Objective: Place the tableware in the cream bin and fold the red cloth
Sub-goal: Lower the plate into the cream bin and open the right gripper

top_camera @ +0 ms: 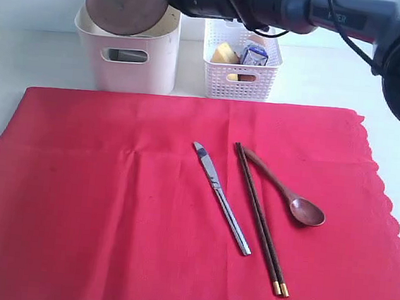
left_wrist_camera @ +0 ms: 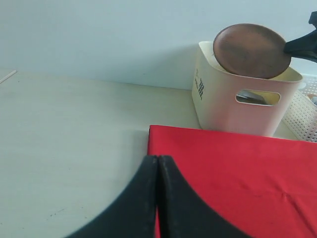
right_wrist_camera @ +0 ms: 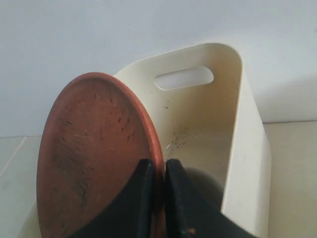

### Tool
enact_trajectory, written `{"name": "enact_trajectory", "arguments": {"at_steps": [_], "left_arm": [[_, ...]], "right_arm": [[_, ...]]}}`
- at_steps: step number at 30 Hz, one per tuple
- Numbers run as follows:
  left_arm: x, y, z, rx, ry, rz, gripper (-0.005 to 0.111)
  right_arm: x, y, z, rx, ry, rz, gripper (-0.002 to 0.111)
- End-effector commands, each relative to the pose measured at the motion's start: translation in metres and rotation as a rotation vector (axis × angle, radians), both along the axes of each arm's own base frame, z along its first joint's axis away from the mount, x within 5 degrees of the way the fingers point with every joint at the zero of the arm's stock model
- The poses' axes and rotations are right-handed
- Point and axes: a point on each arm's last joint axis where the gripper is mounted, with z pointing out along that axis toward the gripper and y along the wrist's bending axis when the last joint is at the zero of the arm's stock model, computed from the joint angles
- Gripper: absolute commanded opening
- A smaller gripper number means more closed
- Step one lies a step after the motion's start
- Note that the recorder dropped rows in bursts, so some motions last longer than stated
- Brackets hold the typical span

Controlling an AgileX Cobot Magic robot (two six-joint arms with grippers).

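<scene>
My right gripper (right_wrist_camera: 158,166) is shut on the rim of the round brown wooden plate (top_camera: 126,1), holding it tilted over the cream bin (top_camera: 126,68); the plate (right_wrist_camera: 94,153) hangs above the bin's inside (right_wrist_camera: 208,129). The red cloth (top_camera: 109,212) lies flat and spread out. On it rest the silver knife (top_camera: 221,198), the dark gold-tipped chopsticks (top_camera: 260,220) and the dark wooden spoon (top_camera: 288,194). My left gripper (left_wrist_camera: 157,159) is shut on nothing, above the cloth's corner (left_wrist_camera: 233,168), and is outside the exterior view. Cup and bowl are not visible.
A white lattice basket (top_camera: 239,72) with cheese (top_camera: 225,53) and a blue-white milk packet (top_camera: 254,54) stands right of the cream bin (left_wrist_camera: 237,99). The pale table (left_wrist_camera: 74,148) stretches beyond the cloth. The right arm (top_camera: 326,17) spans the back of the scene.
</scene>
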Motion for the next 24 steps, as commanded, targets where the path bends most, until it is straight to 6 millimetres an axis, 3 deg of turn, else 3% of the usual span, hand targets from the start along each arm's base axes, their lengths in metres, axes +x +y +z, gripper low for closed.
{"name": "enact_trajectory", "arguments": {"at_steps": [1, 11, 15, 19, 21, 24], "left_arm": [[0.0, 0.0, 0.001, 0.006, -0.012, -0.002, 0.002], [0.0, 0.0, 0.001, 0.006, -0.012, -0.002, 0.002], [0.0, 0.0, 0.001, 0.006, -0.012, -0.002, 0.002], [0.0, 0.0, 0.001, 0.006, -0.012, -0.002, 0.002], [0.0, 0.0, 0.001, 0.006, -0.012, -0.002, 0.002], [0.0, 0.0, 0.001, 0.006, -0.012, -0.002, 0.002]], "right_arm": [[0.005, -0.003, 0.009, 0.013, -0.035, -0.028, 0.0], [0.008, -0.001, -0.021, -0.012, 0.009, -0.035, 0.001], [0.008, 0.0, -0.022, -0.014, 0.008, -0.034, 0.017], [0.008, 0.0, -0.021, -0.016, 0.004, -0.033, 0.045], [0.005, -0.001, -0.008, -0.01, -0.001, -0.007, 0.053], [0.0, -0.006, 0.014, -0.005, 0.013, 0.068, 0.054]]}}
